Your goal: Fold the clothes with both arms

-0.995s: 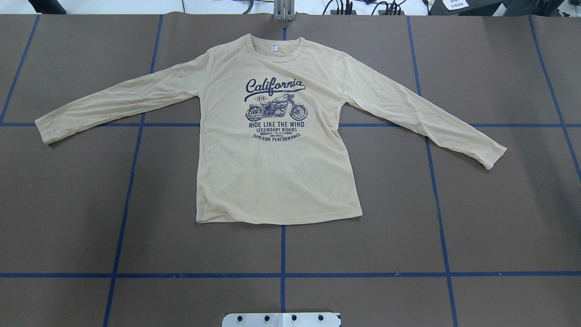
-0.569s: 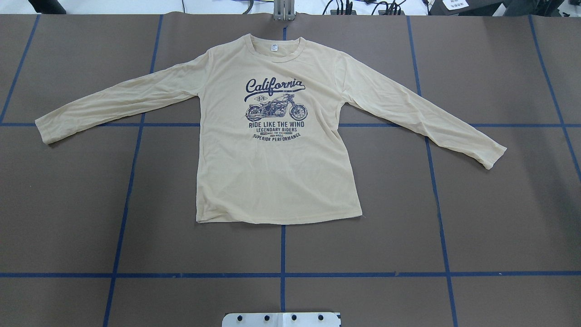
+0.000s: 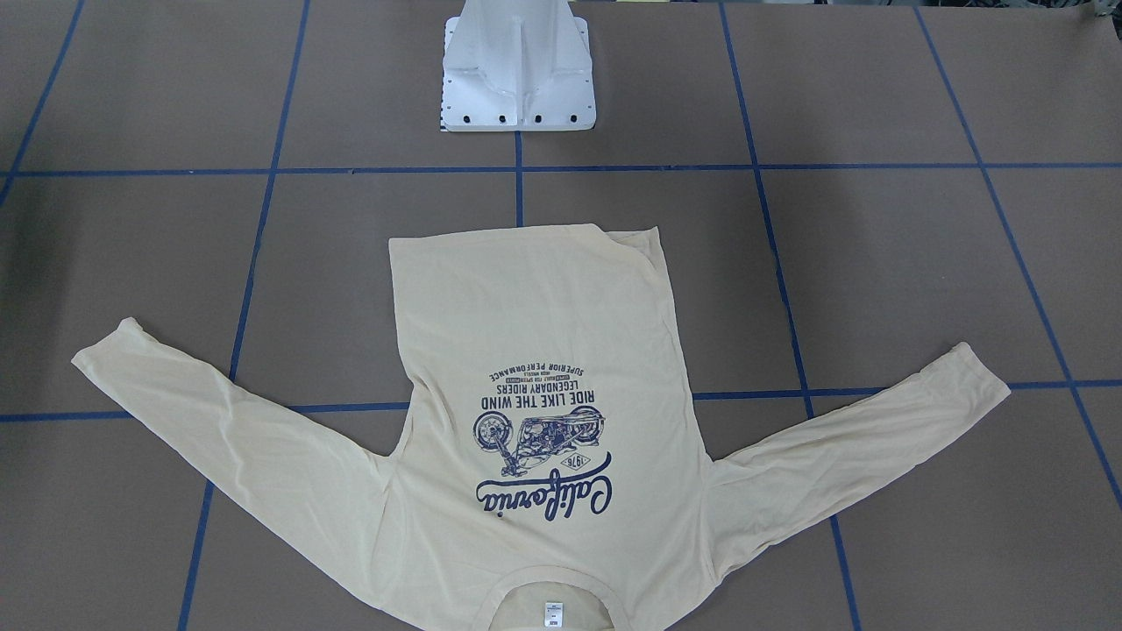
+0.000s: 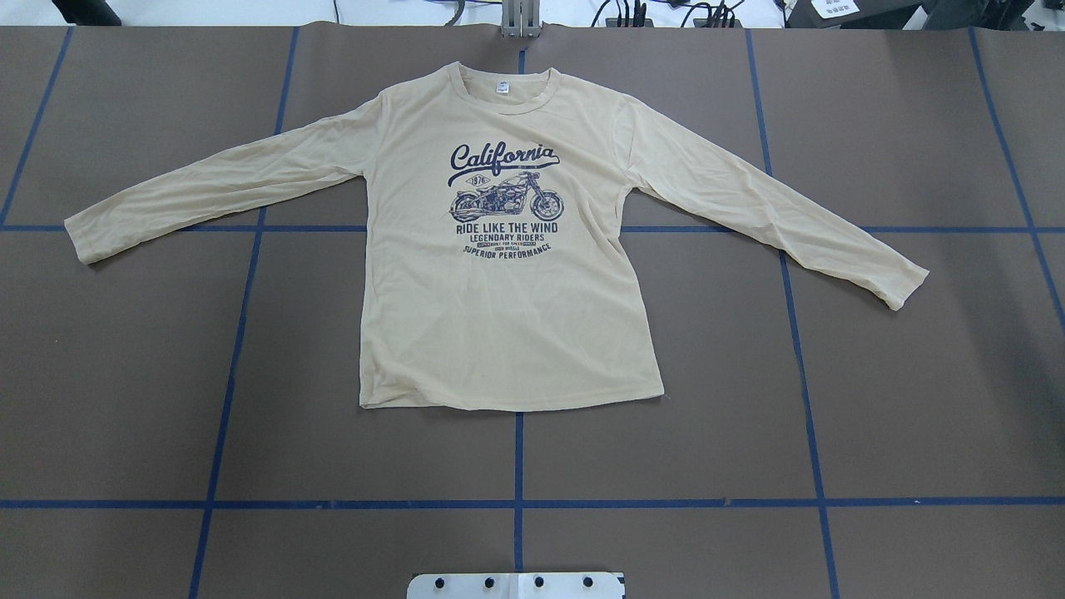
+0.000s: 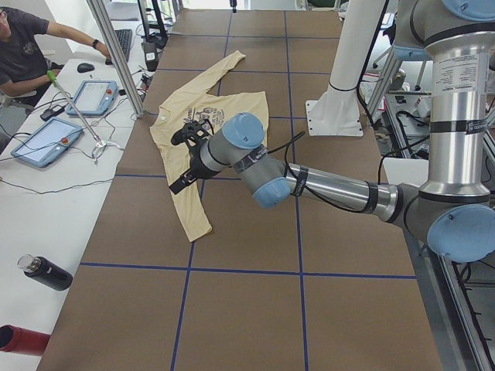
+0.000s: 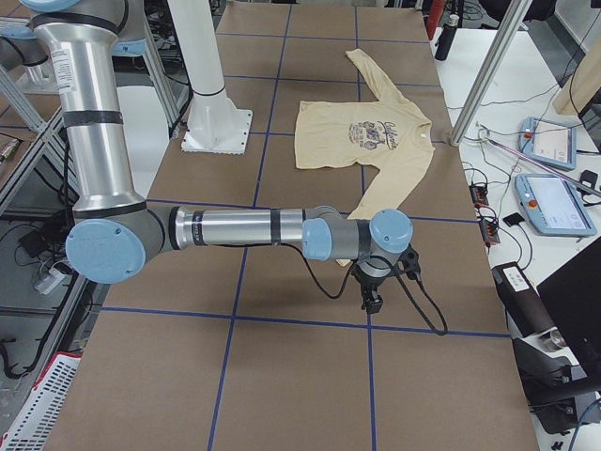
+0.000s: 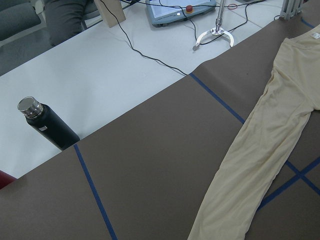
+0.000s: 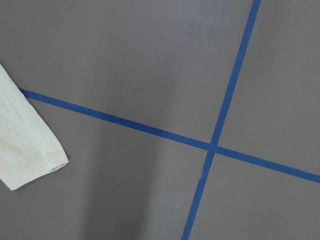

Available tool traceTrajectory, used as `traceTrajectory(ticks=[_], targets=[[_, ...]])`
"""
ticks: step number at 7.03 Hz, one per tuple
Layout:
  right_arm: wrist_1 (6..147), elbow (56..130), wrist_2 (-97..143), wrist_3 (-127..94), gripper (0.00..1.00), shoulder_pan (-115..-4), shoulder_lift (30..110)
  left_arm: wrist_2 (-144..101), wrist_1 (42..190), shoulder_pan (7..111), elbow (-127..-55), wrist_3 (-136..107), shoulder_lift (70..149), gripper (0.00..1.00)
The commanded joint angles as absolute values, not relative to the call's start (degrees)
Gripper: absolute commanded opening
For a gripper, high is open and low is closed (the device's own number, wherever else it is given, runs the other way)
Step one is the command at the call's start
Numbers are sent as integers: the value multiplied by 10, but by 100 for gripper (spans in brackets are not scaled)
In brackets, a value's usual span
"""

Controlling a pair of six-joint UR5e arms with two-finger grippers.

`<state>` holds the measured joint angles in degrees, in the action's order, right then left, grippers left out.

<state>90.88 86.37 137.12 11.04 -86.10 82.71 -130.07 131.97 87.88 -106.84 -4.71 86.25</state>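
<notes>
- Pale cream-yellow long-sleeved T-shirt [image 4: 507, 333] lies flat on the brown paper-covered table [image 4: 915, 399], navy print up, sleeves spread, collar on the far side from the robot.
- Left black two-finger gripper [image 5: 186, 158] is near the sleeve on the robot's left; open or closed: cannot tell.
- Right black two-finger gripper [image 6: 373, 299] is near the other cuff; cannot tell either.

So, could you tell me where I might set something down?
Bare table runs between the shirt hem and the white base, and either side of the body, robot-side of the sleeves. The far middle is crowded: shirt, cuff to cuff.
</notes>
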Motion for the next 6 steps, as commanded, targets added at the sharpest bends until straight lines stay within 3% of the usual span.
traceTrajectory(ticks=[1, 6], targets=[[908, 874, 1374, 110, 100, -860, 827, -1298, 1320, 879, -1081, -49, 864, 100], [908, 869, 1371, 108, 100, -855, 829, -1305, 1312, 888, -1068, -53, 882, 100]])
